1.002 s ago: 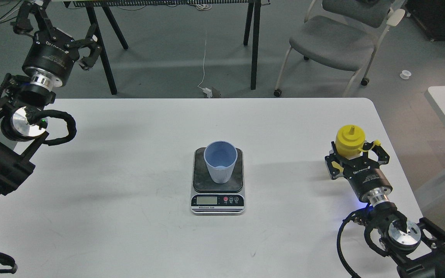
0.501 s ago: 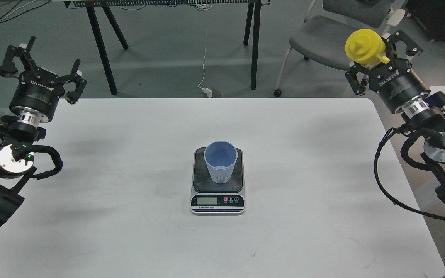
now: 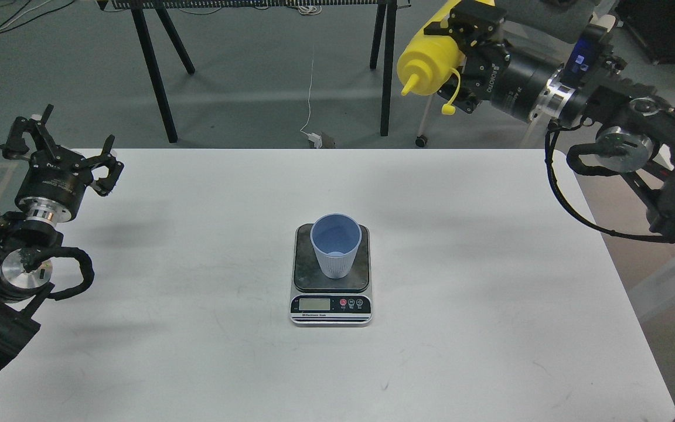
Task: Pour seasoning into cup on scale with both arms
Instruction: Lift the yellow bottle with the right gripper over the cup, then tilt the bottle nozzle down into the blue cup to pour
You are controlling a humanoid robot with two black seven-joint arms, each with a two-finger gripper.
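1. Holding the seasoning bottle [image 3: 431, 55], right gripper [image 3: 460, 58] clamps its body, nozzle tipped down-left, well beyond the cup [image 3: 336, 245].
2. Cup stands on the scale [image 3: 330, 275], apparently empty.
3. Left gripper [image 3: 59, 149] spread wide, empty, far left of the cup.
4. Remaining: carry over, pour.

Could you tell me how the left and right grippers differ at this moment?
The left gripper is open and empty, while the right gripper is shut on the yellow bottle. The left gripper points up and away at the table's left edge; the right gripper points sideways, toward the left, at the top of the view, tipping the bottle's nozzle down-left. Both are black, and neither is over the cup.
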